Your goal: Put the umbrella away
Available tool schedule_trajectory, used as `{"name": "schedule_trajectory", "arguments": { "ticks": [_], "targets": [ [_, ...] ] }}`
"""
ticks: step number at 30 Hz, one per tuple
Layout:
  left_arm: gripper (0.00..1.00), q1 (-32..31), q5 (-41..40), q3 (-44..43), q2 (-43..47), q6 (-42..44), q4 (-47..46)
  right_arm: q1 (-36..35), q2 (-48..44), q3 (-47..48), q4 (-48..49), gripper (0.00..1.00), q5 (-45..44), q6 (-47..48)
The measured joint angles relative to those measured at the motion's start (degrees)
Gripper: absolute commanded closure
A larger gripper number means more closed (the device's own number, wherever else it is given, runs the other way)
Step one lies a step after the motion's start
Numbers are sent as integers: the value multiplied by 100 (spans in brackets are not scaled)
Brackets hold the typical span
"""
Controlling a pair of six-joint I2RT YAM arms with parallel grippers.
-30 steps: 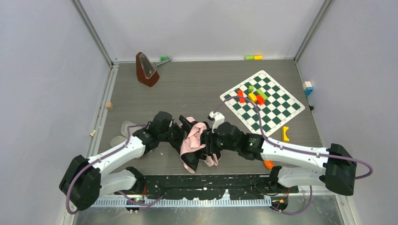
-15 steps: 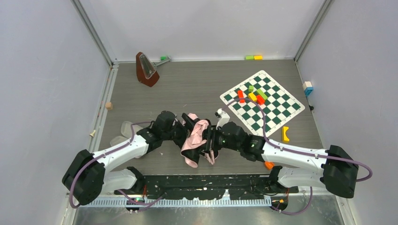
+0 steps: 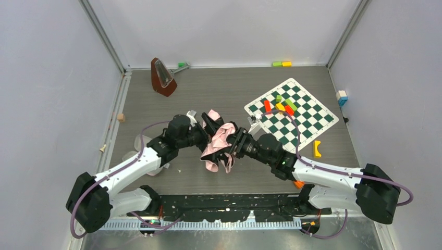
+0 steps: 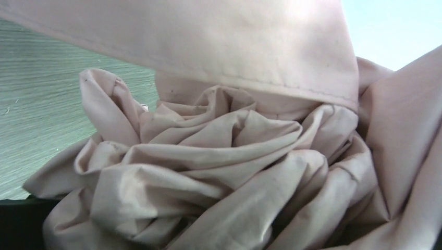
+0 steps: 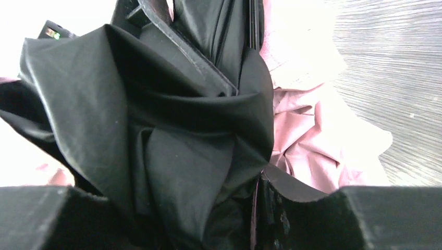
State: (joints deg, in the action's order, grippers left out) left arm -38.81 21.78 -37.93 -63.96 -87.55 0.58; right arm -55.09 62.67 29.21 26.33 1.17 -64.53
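Shifted farther back: umbrella (image 3: 221,136), crumpled matte black-and-pink fabric folds.

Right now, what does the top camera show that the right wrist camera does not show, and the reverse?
Only the top view: the left arm and right arm meeting at the bundled umbrella, the chessboard with coloured blocks on it, and a brown metronome at the far left. Only the right wrist view: the umbrella's black side close up, with its folds and thin dark ribs. Both: the umbrella's pink fabric and the grey wood-grain table.
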Motion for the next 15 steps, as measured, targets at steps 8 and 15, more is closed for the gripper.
{"name": "schedule_trajectory", "arguments": {
  "ticks": [8,15],
  "targets": [
    [12,76,2,-96,-7,138,-168,52,452,2,905,95,92,-951],
    [35,192,70,-136,251,234,-960,109,498,35,1657,95,133,-1530]
  ]
}}
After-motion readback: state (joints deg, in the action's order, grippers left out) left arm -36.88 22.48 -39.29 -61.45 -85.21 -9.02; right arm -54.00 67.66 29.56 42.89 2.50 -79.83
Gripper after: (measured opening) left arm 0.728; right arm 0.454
